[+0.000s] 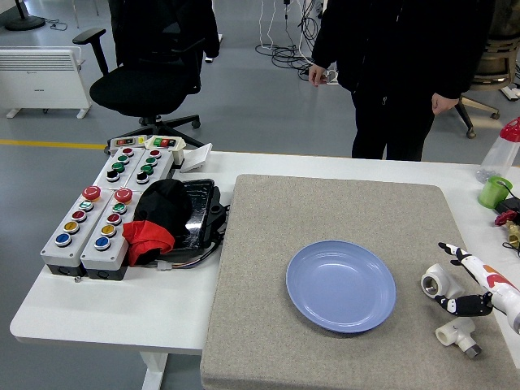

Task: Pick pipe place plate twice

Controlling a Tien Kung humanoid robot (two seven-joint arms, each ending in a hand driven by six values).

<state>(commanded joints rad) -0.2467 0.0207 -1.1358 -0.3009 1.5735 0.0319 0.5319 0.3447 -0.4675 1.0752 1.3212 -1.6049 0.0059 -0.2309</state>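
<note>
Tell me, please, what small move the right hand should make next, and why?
Probably close the right hand on the nearer pipe fitting: its fingers are spread around it without gripping, the plate is empty, and a second fitting waits.

A white table [106, 313] carries a grey mat [325, 219] across its middle and right. Left of the mat lie button boxes [101, 215] and a black tray [199, 213]. A green cup [493, 192] stands far right.

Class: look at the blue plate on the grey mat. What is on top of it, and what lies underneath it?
Nothing lies on the blue plate; both white pipe fittings sit to its right. It rests on the grey mat; the patch beneath is covered.
</note>
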